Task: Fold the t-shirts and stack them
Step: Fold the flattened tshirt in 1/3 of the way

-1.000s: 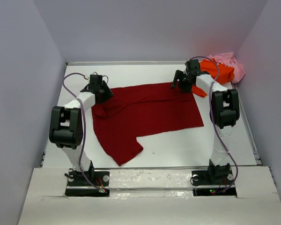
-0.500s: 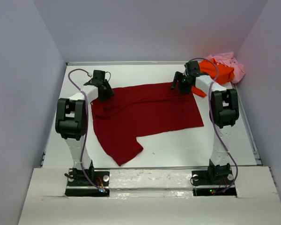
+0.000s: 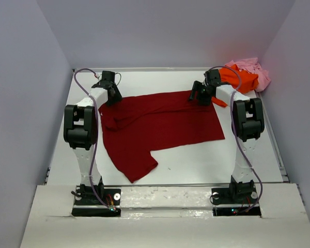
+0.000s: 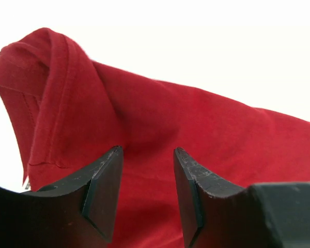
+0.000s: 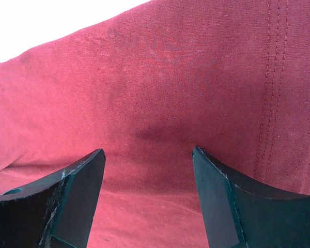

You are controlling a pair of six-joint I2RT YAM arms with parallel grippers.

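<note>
A dark red t-shirt (image 3: 160,126) lies spread flat across the middle of the table, one sleeve (image 3: 137,165) pointing to the near edge. My left gripper (image 3: 111,93) hovers at its far left corner, jaws open. In the left wrist view the left gripper (image 4: 147,152) has red cloth (image 4: 144,119) and a bunched sleeve (image 4: 36,67) beyond it. My right gripper (image 3: 199,94) is over the far right corner, open wide. The right gripper (image 5: 147,152) has the red cloth (image 5: 160,93) just below, hem stitching at the right. An orange t-shirt (image 3: 243,78) and a pink t-shirt (image 3: 256,68) lie crumpled at the far right.
White table (image 3: 196,160) enclosed by grey walls on three sides. The orange and pink heap sits just behind the right arm's wrist. A purple cable (image 3: 90,134) loops along the left arm.
The left arm has swung its elbow inward and its gripper has shifted a little toward the far wall. The right arm has barely moved. The red shirt lies as before.
</note>
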